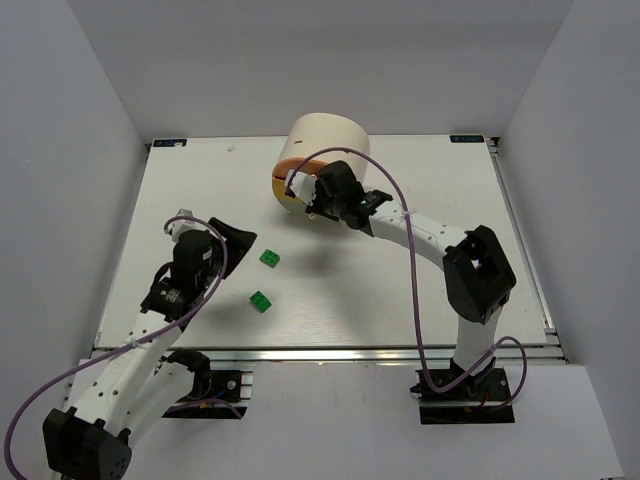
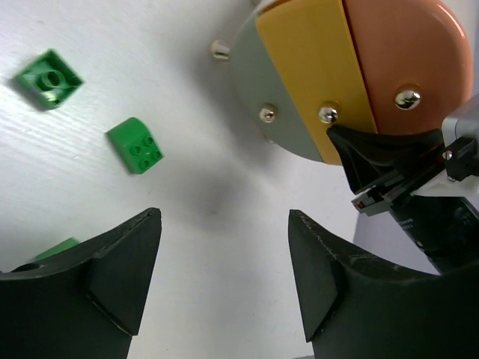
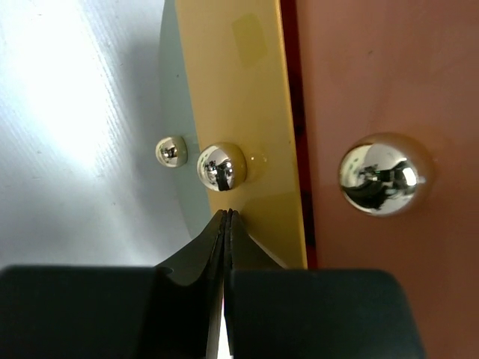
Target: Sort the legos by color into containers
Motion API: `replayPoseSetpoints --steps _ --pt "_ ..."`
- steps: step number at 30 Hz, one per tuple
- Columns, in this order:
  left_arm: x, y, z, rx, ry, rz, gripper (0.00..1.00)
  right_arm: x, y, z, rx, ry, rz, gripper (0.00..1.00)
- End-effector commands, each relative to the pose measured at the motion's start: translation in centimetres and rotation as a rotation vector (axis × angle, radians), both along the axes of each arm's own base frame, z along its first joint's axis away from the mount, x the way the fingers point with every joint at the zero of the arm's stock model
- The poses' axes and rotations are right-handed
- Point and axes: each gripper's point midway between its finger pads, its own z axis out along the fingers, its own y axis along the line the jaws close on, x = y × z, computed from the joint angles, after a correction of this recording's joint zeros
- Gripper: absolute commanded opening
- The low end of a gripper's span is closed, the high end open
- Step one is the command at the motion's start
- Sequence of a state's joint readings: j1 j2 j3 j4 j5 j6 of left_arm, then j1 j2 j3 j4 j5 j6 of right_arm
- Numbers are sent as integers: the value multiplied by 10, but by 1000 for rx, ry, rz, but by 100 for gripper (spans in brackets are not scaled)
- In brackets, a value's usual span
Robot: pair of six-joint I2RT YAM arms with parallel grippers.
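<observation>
**A:** Where do our pincers stand?

**B:** Our left pincer (image 2: 224, 218) hangs over the worktop (image 1: 400, 290), jaws apart, nothing between them. Our right pincer (image 3: 227, 218) is pressed together and empty, its tips just beneath the knob (image 3: 221, 166) of the yellow drawer (image 3: 232, 82).

**A:** And the legos?

**B:** We see two green legos (image 1: 270, 258) lying apart on the worktop, near the left pincer. Its wrist view shows a third by one finger. The orange drawer (image 3: 374, 82) sits above the yellow one in the cream drum (image 1: 330, 135).
</observation>
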State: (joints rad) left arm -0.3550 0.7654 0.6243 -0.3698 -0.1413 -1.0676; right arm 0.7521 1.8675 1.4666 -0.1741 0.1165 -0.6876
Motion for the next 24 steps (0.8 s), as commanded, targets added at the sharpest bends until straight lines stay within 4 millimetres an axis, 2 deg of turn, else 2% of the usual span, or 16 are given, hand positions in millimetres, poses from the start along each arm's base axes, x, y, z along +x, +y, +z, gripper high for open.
replayPoseSetpoints --steps 1,6,7,8,11,15,16,18,22,24 --pt "13 -19 11 -57 -89 -80 78 24 4 42 72 -113 -47 0" --pt "30 -44 9 -108 -116 -167 78 31 -2 44 87 -136 -116 0" --pt "34 -52 16 -122 -145 -195 78 33 -4 42 83 -136 -152 0" --pt "41 -55 15 -119 -132 -200 78 35 -4 40 84 -133 -176 0" --pt "49 -63 15 -105 -125 -232 78 35 -5 29 87 -91 -208 0" --pt "51 -65 16 -113 -138 -239 79 39 -3 29 136 -88 -262 0" --pt "52 -66 17 -118 -148 -242 79 35 6 26 155 -58 -225 0" --pt "51 -67 14 -128 -141 -242 79 33 10 25 195 -12 -222 0" --pt "51 -67 10 -132 -135 -240 79 13 30 20 225 85 -85 0" --pt "50 -67 10 -134 -134 -241 79 9 32 20 227 104 -53 0"
